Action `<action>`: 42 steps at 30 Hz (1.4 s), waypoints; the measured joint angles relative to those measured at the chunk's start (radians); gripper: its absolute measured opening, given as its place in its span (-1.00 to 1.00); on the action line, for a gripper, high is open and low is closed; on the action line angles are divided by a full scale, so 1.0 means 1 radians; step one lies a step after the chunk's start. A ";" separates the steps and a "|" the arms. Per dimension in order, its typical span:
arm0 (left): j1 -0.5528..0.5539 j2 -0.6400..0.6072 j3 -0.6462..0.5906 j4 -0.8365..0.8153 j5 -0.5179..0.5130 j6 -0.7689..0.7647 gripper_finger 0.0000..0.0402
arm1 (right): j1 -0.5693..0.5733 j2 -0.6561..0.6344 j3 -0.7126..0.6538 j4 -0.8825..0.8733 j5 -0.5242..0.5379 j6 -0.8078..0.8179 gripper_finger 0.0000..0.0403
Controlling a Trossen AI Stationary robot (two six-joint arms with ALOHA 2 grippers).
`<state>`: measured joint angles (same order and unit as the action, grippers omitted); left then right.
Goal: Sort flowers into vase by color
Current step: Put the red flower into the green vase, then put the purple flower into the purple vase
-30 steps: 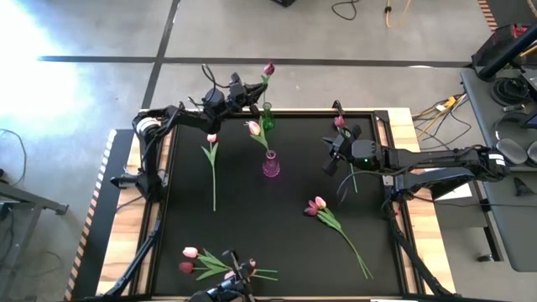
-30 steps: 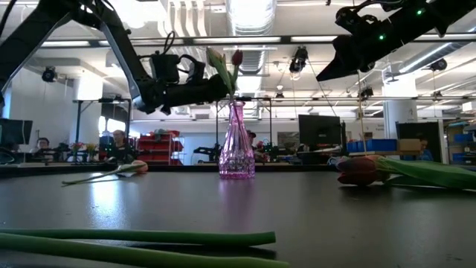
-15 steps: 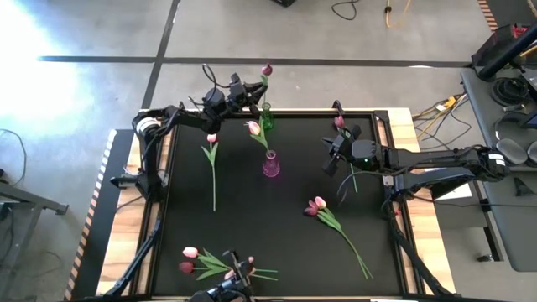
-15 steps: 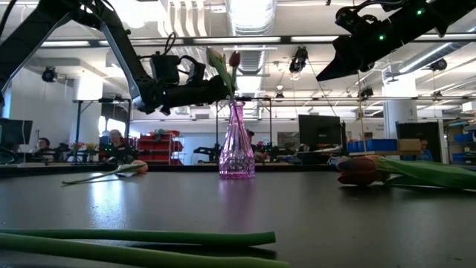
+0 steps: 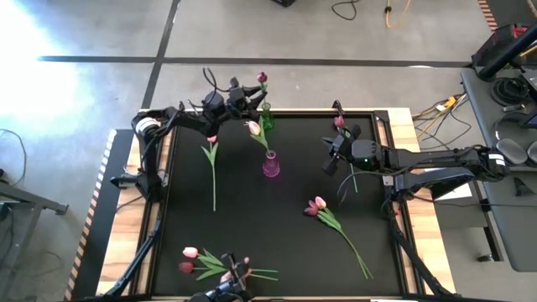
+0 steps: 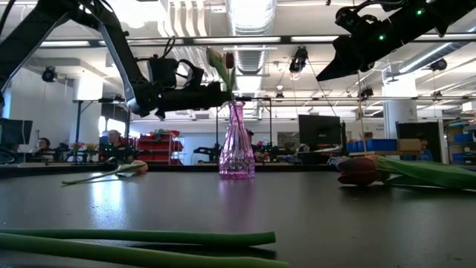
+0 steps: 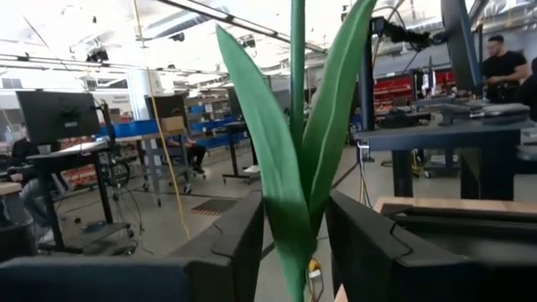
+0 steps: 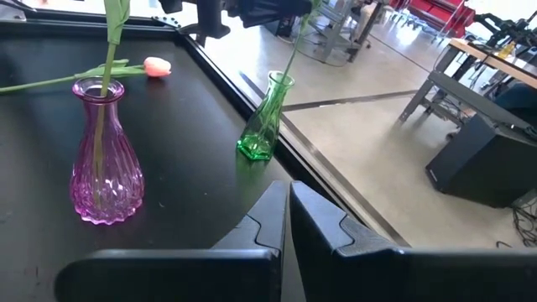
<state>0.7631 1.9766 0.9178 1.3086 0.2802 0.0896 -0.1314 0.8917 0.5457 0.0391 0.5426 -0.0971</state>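
My left gripper (image 5: 244, 94) is over the table's far edge, open round a dark red tulip (image 5: 262, 77) just left of the small green vase (image 5: 267, 117). In the right wrist view the tulip's stem (image 8: 291, 46) slants down to the green vase's mouth (image 8: 279, 78). A pink vase (image 5: 270, 164) holds a pale pink tulip (image 5: 252, 127). My right gripper (image 5: 331, 157) hovers shut right of the pink vase, above another tulip (image 5: 340, 122) that lies flat on the mat. My left gripper has the dark red tulip between its two parted fingers (image 7: 239, 243) at the stem and the leaves wrapped round it (image 7: 295, 210). The fingers come level from the table's left, across the stem. The tulip stands nearly upright, head above the gripper (image 6: 229, 59).
A pale pink tulip (image 5: 211, 139) lies left of the vases. Two tulips (image 5: 315, 205) lie right of centre, stems running toward the near right corner. Several more (image 5: 190, 258) lie by the near edge. The black mat's raised rim (image 5: 164, 180) borders the work area.
My left gripper has shifted a little toward the table's left, now open round the dark red tulip. The tulip's head has moved left with it and the stem leans more to the left over the green vase.
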 joint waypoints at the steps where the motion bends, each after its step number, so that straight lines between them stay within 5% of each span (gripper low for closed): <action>1: 0.000 -0.002 -0.006 0.000 0.000 0.001 -0.42 | 0.000 0.000 0.000 0.000 0.000 0.000 -0.94; 21: 0.006 -0.039 -0.108 0.000 -0.006 0.011 -0.31 | 0.000 0.000 0.000 0.000 0.001 0.000 -0.94; 42: 0.032 -0.177 -0.372 0.057 -0.012 0.026 -0.17 | 0.000 0.000 0.000 0.003 0.001 -0.043 -0.94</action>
<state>0.7956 1.7993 0.5463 1.3660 0.2680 0.1158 -0.1314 0.8917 0.5457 0.0425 0.5438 -0.1401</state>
